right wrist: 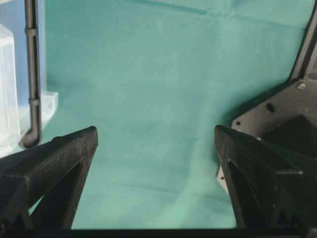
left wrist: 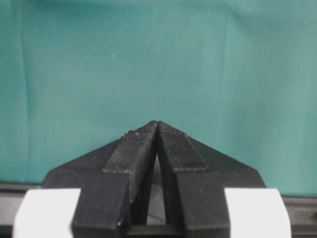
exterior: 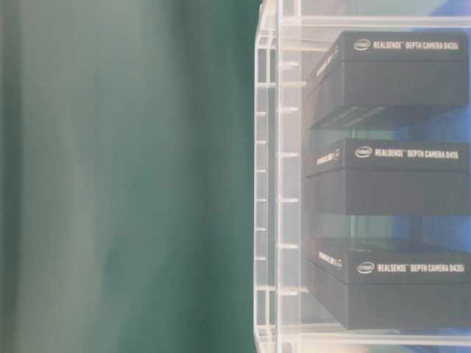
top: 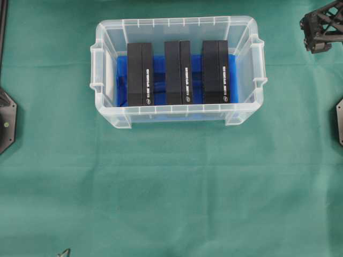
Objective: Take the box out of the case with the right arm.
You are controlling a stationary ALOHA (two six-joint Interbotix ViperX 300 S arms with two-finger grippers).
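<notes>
Clear plastic case (top: pixel 177 115) on green-clothed table (top: pixel 171 193), upper middle of the overhead view, bottom lined with a blue sheet (top: pixel 236 75). Inside, three black boxes in a row, apart from one another: left box (top: pixel 140 74), middle box (top: pixel 178 72), right box (top: pixel 215 71), each with white lettering along one side. From table level, same boxes seen through the case wall, printed "RealSense Depth Camera D435i", the middle one "D415". Right arm (top: pixel 323 30) at the top right corner of the overhead view, well apart from the case; right gripper (right wrist: pixel 156 163) over bare cloth, jaws spread wide, nothing between them, a corner of the case at the left edge of its wrist view. Left gripper (left wrist: pixel 157 130) over bare cloth too, jaws pressed together at the tips, holding nothing.
</notes>
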